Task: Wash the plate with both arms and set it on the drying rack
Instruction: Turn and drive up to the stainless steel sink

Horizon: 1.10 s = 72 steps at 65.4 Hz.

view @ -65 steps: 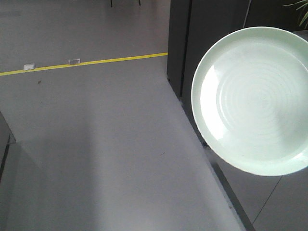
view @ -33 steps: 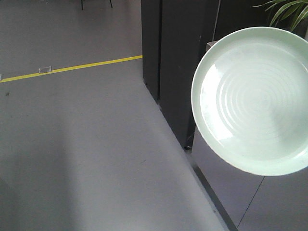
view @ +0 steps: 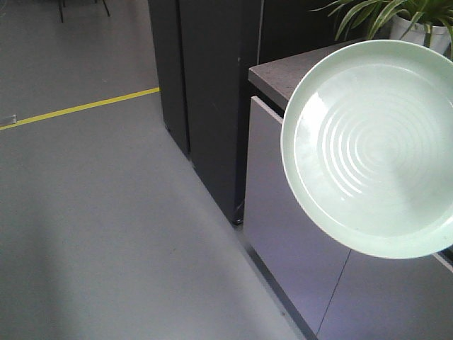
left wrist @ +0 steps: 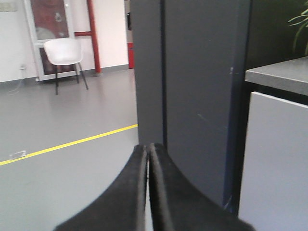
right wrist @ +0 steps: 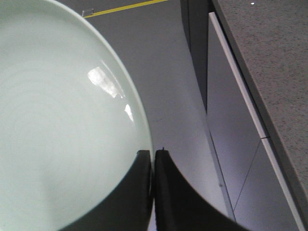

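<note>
The pale mint-green plate (view: 371, 149) with concentric rings fills the right side of the front view, held up in the air facing the camera. In the right wrist view the plate (right wrist: 62, 125) fills the left, and my right gripper (right wrist: 153, 153) is shut on its rim. My left gripper (left wrist: 147, 147) is shut and empty, pointing at a dark cabinet. Neither arm shows in the front view. The drying rack is out of view.
A tall dark cabinet (view: 205, 92) stands ahead, with a grey-fronted counter (view: 297, 234) and dark speckled top (right wrist: 269, 62) to its right. A potted plant (view: 396, 18) sits on the counter. A yellow floor line (view: 78, 108) and a white chair (left wrist: 65, 53) lie left.
The whole background has slid left in the front view: the cabinet moved toward the middle, the counter and plant came into view. The plate stays at the same place in the frame.
</note>
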Available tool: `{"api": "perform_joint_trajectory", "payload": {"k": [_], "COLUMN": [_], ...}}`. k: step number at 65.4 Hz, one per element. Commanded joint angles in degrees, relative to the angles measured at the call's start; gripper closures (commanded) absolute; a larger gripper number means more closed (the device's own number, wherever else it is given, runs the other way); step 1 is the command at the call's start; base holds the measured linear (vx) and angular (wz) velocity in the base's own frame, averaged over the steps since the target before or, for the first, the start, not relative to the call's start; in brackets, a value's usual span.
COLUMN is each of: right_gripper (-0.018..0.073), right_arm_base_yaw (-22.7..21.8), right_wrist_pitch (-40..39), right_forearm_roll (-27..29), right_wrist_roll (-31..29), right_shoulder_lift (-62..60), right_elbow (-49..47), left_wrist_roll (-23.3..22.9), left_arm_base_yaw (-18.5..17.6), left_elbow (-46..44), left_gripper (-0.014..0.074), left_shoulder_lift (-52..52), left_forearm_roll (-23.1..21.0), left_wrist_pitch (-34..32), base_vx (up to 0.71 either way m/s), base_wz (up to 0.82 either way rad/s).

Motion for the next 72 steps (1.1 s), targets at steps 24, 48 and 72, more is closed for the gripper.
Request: {"api": "perform_joint_trajectory", "payload": {"k": [24,48,72], "right_gripper": [0.0566,0.0566,0.0566], "right_arm_base_yaw": [-0.4,-0.4,-0.4], "right_wrist_pitch": [-2.5,-2.5,-2.4], "right_forearm_roll": [2.8,2.8,2.8], "right_wrist_roll": [-0.6,-0.6,-0.6], "right_shoulder_lift": [-0.4,-0.4,-0.4], "right_elbow": [-1.3,-1.3,-1.3], "left_wrist_roll": [-0.5,-0.5,-0.5], "left_arm_base_yaw": [-0.5,-0.5,-0.5], "left_elbow": [1.2,1.2,1.2], "left_gripper": [0.0603,0.0603,0.0603], "left_shoulder_lift": [-0.8,-0.8,-0.8], "left_forearm_roll": [-0.5,-0.5,-0.5], "left_wrist_pitch": [-4.1,-4.1,-4.1], "base_vx": [0.08,0.08,0.08], "base_wz": [-0.32,-0.31,-0.3]}}
